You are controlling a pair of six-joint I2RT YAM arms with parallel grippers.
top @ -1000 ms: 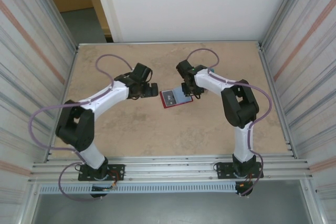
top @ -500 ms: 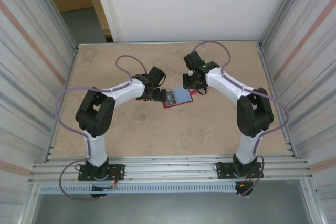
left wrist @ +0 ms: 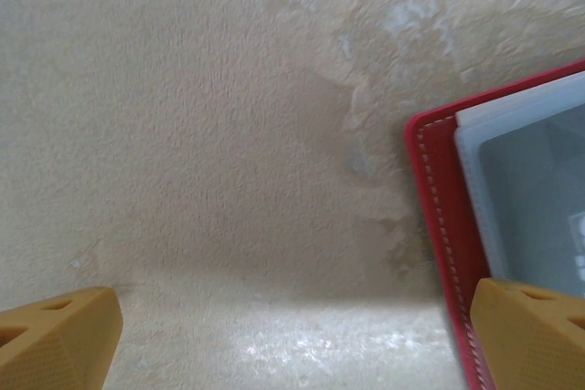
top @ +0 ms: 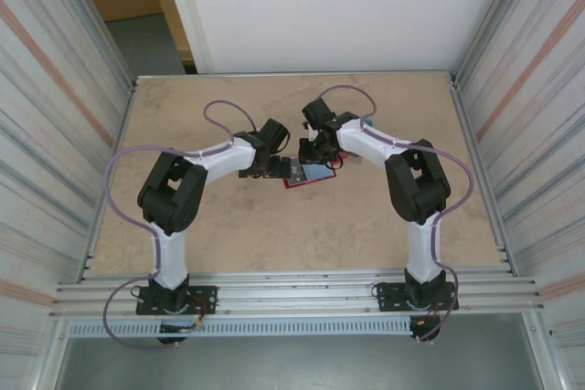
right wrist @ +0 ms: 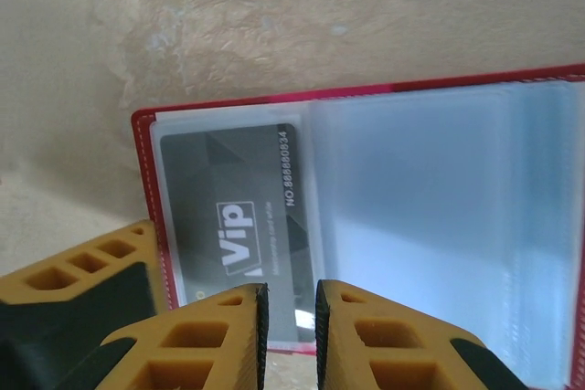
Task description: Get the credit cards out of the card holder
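Card holder (top: 311,177) lies open and flat mid tabletop (top: 256,226), between the two arms. Left hand (left wrist: 292,344) is spread wide and low over the tabletop at the holder's edge on the left arm's side. One orange fingertip (left wrist: 530,340) overlaps the red stitched border, the other is well off on bare surface, and there's nothing between them. Right hand (right wrist: 289,312) has its fingers almost together with a thin slit left, tips at the holder's near edge, right at the end of the dark VIP credit card (right wrist: 228,216). Can't tell whether they pinch the card edge, the pocket film or nothing. The card is seated in its clear sleeve next to the red border, white "VIP" and a number line readable. The adjacent pocket (right wrist: 439,226) reads pale blue-grey, contents not discernible.
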